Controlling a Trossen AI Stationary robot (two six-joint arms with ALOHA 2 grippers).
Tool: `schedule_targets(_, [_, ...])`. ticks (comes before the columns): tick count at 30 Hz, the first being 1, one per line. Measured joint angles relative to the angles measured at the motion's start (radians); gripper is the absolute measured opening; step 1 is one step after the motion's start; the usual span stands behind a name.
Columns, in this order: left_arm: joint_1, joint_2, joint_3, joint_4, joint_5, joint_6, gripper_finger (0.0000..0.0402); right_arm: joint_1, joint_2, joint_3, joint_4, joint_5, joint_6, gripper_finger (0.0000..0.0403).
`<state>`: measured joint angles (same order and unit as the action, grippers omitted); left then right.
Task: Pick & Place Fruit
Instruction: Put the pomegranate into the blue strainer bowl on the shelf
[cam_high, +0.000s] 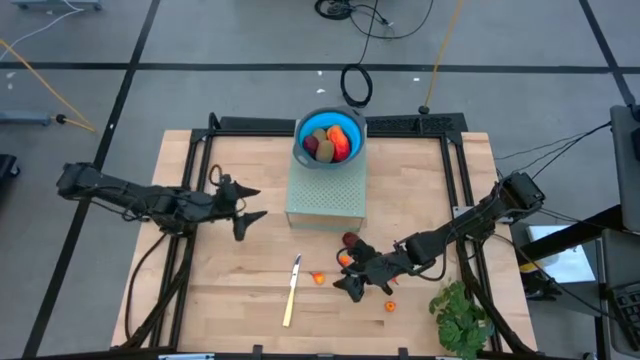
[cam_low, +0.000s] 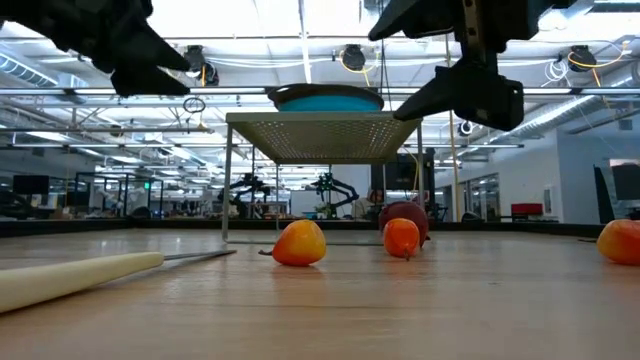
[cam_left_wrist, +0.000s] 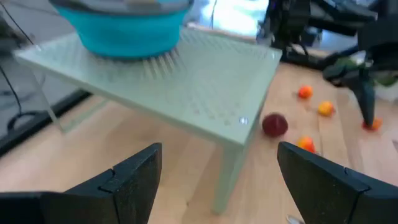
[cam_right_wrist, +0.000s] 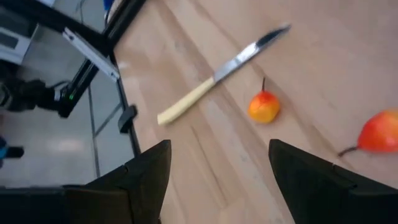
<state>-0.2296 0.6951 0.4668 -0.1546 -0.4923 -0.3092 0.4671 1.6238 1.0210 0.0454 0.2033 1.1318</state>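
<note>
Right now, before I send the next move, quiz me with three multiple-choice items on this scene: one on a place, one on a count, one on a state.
1. Where is the blue bowl?
A. On the bare table
B. On top of the pale green perforated stand
C. Beside the knife

2. How many small orange fruits lie loose on the table in the high view?
A. One
B. Four
C. Six

3. How are the right gripper's fingers?
A. Open, holding nothing
B. Shut on the knife
C. Shut on a fruit

Answers:
1. B, the high view and left wrist view show the bowl sitting on the stand.
2. B, one by the knife, one near the dark red ball, one by the right gripper, one near the leafy bunch.
3. A, the right wrist view shows the fingers apart with only table between them.
</note>
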Motion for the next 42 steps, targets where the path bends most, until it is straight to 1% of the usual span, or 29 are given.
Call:
schedule_targets(2, [0.018, 0.017, 0.000, -0.007, 0.049, 0.000, 0.0319, 0.002, 0.000, 0.000, -0.017, -0.029, 0.002, 0.0263])
schedule_targets(5, [0.041, 0.052, 0.000, -0.038, 0.091, -0.032, 0.0319, 0.009, 0.000, 0.000, -0.023, -0.036, -0.012, 0.0263])
schedule_targets(12, [0.072, 0.177, 0.000, -0.026, 0.100, -0.106, 0.0319, 0.032, 0.000, 0.000, -0.059, -0.027, -0.022, 0.0262])
schedule_targets(15, [0.073, 0.228, 0.000, -0.028, 0.100, -0.138, 0.0319, 0.046, 0.000, 0.000, -0.071, -0.023, -0.020, 0.0255])
schedule_targets(20, [0.072, 0.289, 0.000, -0.028, 0.100, -0.172, 0.0319, 0.059, 0.000, 0.000, -0.082, -0.023, -0.020, 0.0215])
schedule_targets(28, [0.072, 0.313, 0.000, -0.036, 0.099, -0.198, 0.0319, 0.057, 0.000, 0.000, -0.147, -0.022, -0.055, 0.0117])
schedule_targets(31, [0.072, 0.313, 0.000, -0.037, 0.099, -0.198, 0.0319, 0.045, 0.000, 0.000, -0.157, -0.020, -0.141, 0.0079])
schedule_targets(36, [0.072, 0.313, 0.000, -0.045, 0.104, -0.199, 0.0319, 0.001, 0.000, 0.000, -0.128, -0.024, -0.405, 0.0015])
schedule_targets(38, [0.071, 0.313, 0.000, -0.054, 0.116, -0.206, 0.0319, -0.020, 0.000, 0.000, -0.127, -0.035, -0.489, 0.0005])
schedule_targets(42, [0.061, 0.313, 0.000, -0.075, 0.125, -0.224, 0.0319, -0.058, -0.001, 0.000, -0.134, -0.074, -0.660, 0.0017])
